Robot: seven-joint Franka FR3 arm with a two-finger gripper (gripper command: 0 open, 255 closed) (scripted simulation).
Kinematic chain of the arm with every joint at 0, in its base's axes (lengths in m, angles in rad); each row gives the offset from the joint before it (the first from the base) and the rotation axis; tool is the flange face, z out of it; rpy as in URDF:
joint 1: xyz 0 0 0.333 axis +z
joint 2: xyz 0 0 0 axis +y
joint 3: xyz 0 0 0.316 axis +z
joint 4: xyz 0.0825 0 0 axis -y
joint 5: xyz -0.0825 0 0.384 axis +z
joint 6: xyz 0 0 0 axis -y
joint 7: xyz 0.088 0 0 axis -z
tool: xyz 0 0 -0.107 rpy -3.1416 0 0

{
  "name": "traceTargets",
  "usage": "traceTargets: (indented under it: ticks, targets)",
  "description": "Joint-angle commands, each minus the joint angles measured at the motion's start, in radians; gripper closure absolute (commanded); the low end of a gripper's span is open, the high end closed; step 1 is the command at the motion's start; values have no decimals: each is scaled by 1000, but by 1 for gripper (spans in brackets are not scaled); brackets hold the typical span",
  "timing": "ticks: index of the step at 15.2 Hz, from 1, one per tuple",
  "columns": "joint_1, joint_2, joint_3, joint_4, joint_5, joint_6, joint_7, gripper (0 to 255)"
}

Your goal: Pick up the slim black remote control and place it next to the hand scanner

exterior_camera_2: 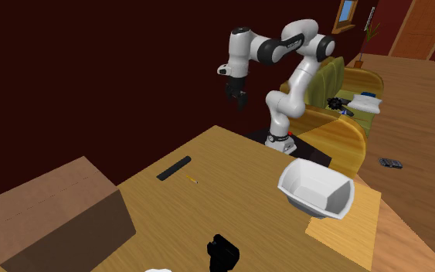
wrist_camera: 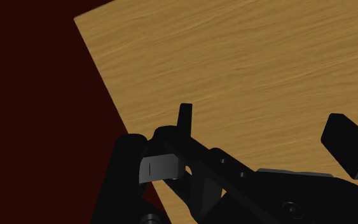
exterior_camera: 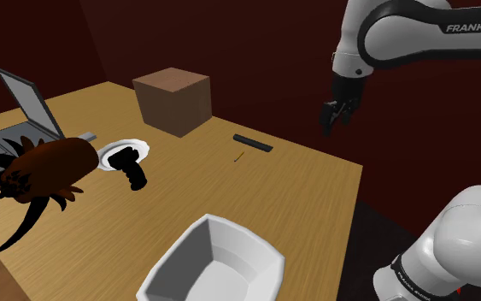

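Our tool hangs empty over the surface edge, fingers apart; we see the black remote lying well apart from the hand scanner.

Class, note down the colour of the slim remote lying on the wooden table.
Black all over; the remote shows best in the shoulder view.

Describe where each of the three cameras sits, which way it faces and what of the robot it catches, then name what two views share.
Shoulder view: beside the arm's base, looking down across the table toward the brown box; white arm and gripper show.
Second exterior view: across the table, beyond the box, facing the robot; the whole arm shows.
Wrist view: on the hand, looking down at the table's edge; open fingers show.
Shared: both exterior views show the remote and white bin.
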Motion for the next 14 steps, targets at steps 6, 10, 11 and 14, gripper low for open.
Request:
traceTargets:
  ticks: [6, 10, 11, 14]
  targets:
    - [6, 243, -21, 74, -18, 184, -65, 0]
    - [9, 392, -30, 147, -23, 268, -102, 0]
    - [9, 429, -31, 168, -24, 286, -112, 0]
    - [11, 542, -34, 240, -25, 333, -139, 0]
